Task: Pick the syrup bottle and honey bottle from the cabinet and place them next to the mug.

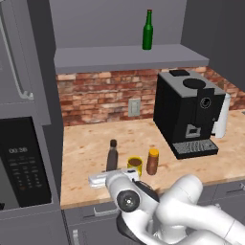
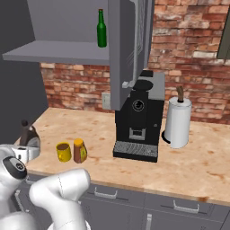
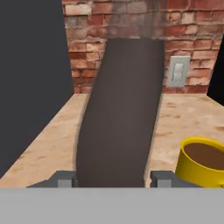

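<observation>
Dark brown syrup bottle [image 3: 119, 113] clamped between the 2 fingers of the gripper [image 3: 111, 178], upright on the wooden counter [image 1: 91, 143], just left of yellow mug [image 1: 135, 165] and honey bottle [image 1: 152, 161]; green bottle [image 1: 148, 31] up on cabinet [image 1: 129, 57] shelf.

Glossy white rounded arm [image 1: 191, 210], dark joint caps.

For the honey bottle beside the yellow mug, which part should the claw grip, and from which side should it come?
Grip the honey bottle on its straight body, below the orange cap, coming level from the counter's front edge. It stands upright, and its body looks narrow enough for the claw. The mug stands close on its left, so I would keep the fingers front to back or come in slightly from the right.
</observation>
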Robot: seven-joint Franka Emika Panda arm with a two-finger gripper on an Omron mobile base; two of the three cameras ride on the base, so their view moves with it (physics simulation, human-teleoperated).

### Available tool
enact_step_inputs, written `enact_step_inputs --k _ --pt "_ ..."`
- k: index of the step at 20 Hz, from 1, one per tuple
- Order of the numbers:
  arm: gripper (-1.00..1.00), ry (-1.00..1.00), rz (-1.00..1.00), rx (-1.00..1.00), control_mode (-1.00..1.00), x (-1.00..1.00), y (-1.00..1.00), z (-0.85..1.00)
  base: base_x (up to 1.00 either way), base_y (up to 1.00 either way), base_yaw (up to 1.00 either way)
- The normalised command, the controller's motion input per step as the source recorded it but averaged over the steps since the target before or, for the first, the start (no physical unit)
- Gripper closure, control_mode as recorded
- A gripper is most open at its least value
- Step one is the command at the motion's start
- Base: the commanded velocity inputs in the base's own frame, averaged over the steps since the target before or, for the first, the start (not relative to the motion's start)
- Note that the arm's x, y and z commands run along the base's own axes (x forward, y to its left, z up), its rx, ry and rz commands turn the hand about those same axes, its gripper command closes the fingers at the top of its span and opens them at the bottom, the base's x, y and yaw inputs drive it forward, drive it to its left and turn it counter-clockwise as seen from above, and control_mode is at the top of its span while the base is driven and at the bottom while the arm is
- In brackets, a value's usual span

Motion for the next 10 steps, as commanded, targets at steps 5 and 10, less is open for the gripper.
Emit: enact_step_inputs --k 5,10 --pt "1.0 -0.06 -0.17 0.0 -1.0 0.23 0.0 -0.04 0.0 0.0 0.0" --pt "1.0 0.0 -0.04 0.0 -1.0 0.02 -0.08 0.0 0.0 0.0 0.0"
